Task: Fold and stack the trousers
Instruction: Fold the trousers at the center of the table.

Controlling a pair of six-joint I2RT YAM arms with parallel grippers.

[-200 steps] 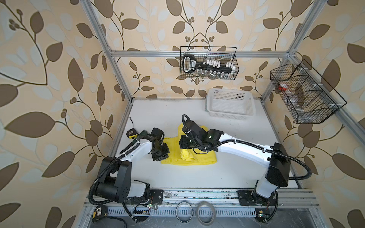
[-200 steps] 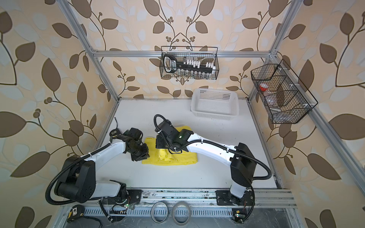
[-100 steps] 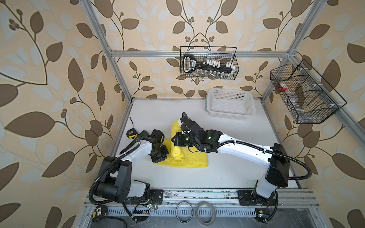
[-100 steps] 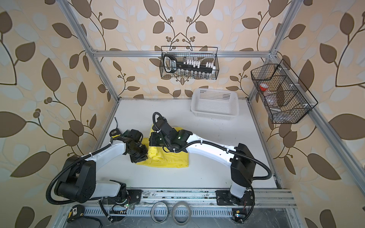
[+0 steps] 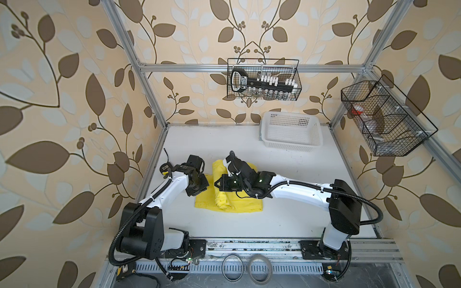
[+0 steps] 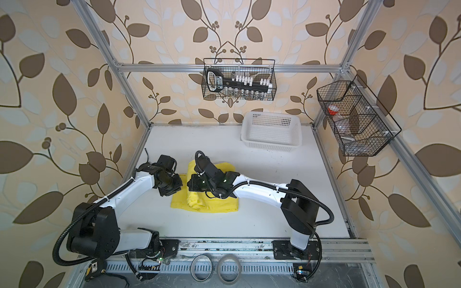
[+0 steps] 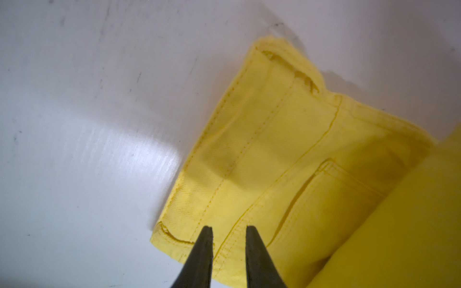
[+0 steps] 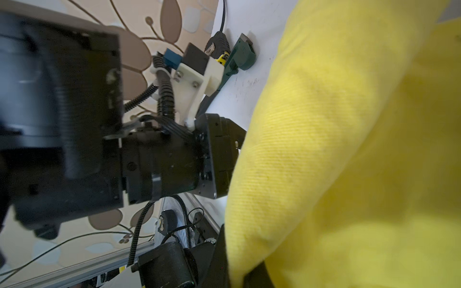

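Observation:
The yellow trousers (image 5: 239,205) (image 6: 214,205) lie folded in a thick pile on the white table, left of centre. My right gripper (image 5: 219,185) (image 6: 190,185) is shut on a raised fold of the trousers (image 8: 349,149), which fills the right half of its wrist view; the left arm's dark wrist and gripper show beside the cloth. My left gripper (image 5: 202,185) (image 6: 175,187) sits at the pile's left edge. In the left wrist view its tips (image 7: 229,230) stand slightly apart above the stitched waistband corner (image 7: 249,154), with nothing between them.
A white perforated basket (image 5: 290,147) (image 6: 270,147) stands at the back right of the table. Two black wire baskets (image 5: 263,79) (image 5: 384,119) hang on the back and right walls. The left arm's wrist (image 8: 174,159) is close beside the right gripper.
My right gripper has carried the trouser fold leftward toward the left gripper, and the pile has shifted left. The left gripper has stayed at the left edge and its jaws have parted a little.

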